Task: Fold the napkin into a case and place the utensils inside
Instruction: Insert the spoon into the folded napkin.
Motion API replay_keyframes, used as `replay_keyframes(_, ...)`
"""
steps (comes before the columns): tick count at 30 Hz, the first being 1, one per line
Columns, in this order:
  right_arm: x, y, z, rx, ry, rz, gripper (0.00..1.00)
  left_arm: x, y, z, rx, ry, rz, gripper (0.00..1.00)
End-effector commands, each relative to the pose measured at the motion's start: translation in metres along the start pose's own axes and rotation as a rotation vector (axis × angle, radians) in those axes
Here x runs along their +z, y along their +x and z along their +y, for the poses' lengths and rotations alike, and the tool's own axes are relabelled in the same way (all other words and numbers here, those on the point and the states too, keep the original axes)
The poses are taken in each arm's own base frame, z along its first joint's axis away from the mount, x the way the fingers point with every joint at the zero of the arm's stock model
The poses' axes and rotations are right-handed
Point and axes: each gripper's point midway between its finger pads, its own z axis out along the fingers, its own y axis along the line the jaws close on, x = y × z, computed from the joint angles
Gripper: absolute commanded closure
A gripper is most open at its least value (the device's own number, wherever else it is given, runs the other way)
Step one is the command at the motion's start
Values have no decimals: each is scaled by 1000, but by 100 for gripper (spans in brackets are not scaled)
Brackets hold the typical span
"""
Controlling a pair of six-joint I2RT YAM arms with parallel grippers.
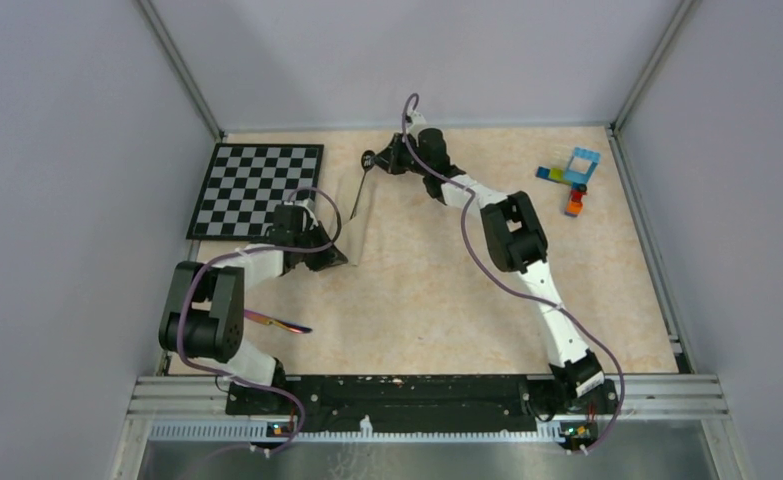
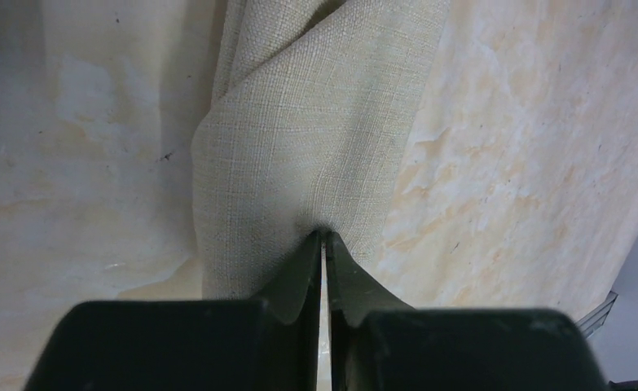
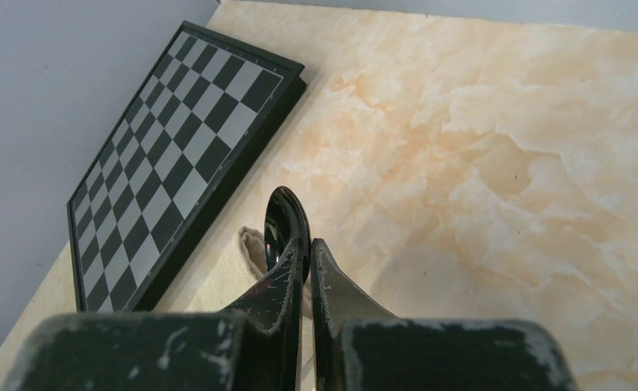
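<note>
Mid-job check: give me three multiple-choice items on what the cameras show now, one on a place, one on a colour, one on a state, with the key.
1. Where does the chequered board lie on the table?
A. far right corner
B. far left corner
C. middle of the near edge

2. What colour is the spoon in the right claw?
A. red
B. white
C. black

3. What is the left claw doing?
A. shut on the napkin
B. wide open above bare table
C. shut on a fork

Key:
1 B, the top view shows it against the far left walls.
2 C, its glossy black bowl sticks out of the claw in the right wrist view.
3 A, the left wrist view shows cloth pinched in the nearly closed claw.
</note>
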Motion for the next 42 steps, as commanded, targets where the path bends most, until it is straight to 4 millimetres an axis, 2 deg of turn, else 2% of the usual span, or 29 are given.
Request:
replay_keyframes(1, -10, -46, 57, -79, -91, -69, 100, 8, -6, 9, 6, -18, -37, 92)
replay_keyframes(6, -13, -40, 70, -85, -103, -49, 100, 12, -2, 17, -1, -39, -29, 92)
replay_keyframes(14, -16, -29, 85, -26, -125, -5, 100, 12, 0, 18, -1, -39, -28, 93)
replay_keyframes(21, -17, -9, 84, 85, -105, 85, 100, 8, -1, 16, 5, -41, -35, 93)
replay_keyframes(26, -22, -1, 91, 143, -129, 130, 100, 7, -1, 18, 8, -47, -39, 93)
replay_keyframes(34, -27, 17, 94, 166, -119, 185, 100, 6, -2, 16, 11, -43, -45, 93)
replay_keyframes(38, -26, 25, 95, 165, -111, 203, 100, 0, -6, 7, 16, -14, -58, 90)
replay_keyframes(42, -25, 27, 92, 168, -99, 203, 100, -9, -9, -3, 24, 17, -75, 79)
